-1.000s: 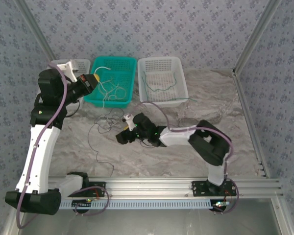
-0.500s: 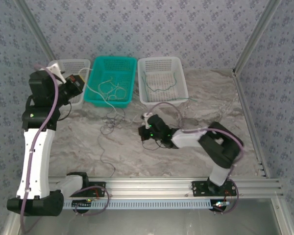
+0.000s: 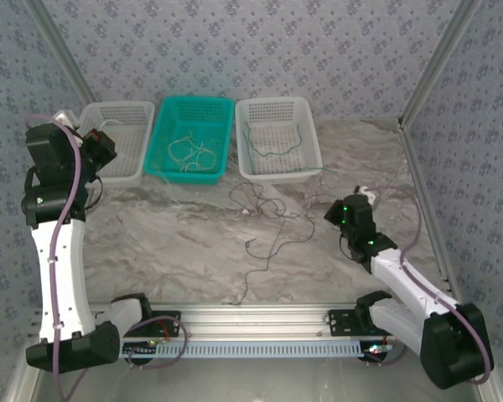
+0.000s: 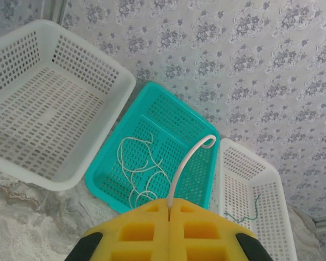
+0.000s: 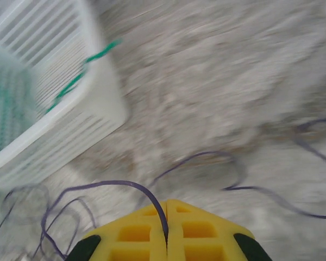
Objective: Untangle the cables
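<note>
Drawn well apart within the last second. Left tool [image 4: 169, 205] clamped on pale cable [image 4: 180, 166] near teal basket [image 4: 179, 111]; right tool [image 5: 166, 211] pinching purple cable [image 5: 119, 183], probably dragging it free across desk [image 5: 233, 81].

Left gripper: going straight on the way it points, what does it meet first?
Probably the patterned back wall, directly ahead of the left gripper, whose jaws are shut on a pale cable; depth is hard to judge.
</note>
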